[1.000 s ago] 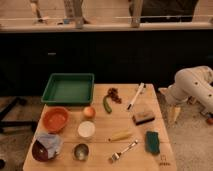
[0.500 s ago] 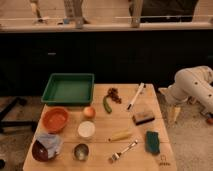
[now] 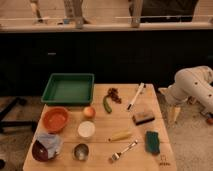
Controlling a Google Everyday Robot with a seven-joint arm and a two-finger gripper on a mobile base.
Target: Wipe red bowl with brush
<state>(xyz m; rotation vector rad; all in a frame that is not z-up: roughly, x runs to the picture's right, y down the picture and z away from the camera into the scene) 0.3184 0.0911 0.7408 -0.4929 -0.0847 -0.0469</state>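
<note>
— While the arm waits off to the right of the worktop [image 3: 107, 122], where is its hand [image 3: 173, 115]?

— Hanging point-down just beside the worktop's right edge, clear of everything on it. It is wide open; it carries nothing that I can see.

— And the brush?

— The brush [image 3: 135, 96] lies slantwise near the front of the worktop, right of centre, untouched. That is the side nearest the arm, so I judge it an easy first reach.

— The red bowl?

— The red bowl [image 3: 55, 119] sits on the left, just in front of the green tray [image 3: 68, 88], mouth up and well apart from the brush. Upright like that, its inside is open to wiping, but the arm would have to carry the brush across the worktop, past the white cup [image 3: 86, 129], to get there.

— Anything changed from half a second ago?

— Nothing that I can make out: arm, hand, brush and red bowl are all where they were. The task looks not yet begun.
</note>
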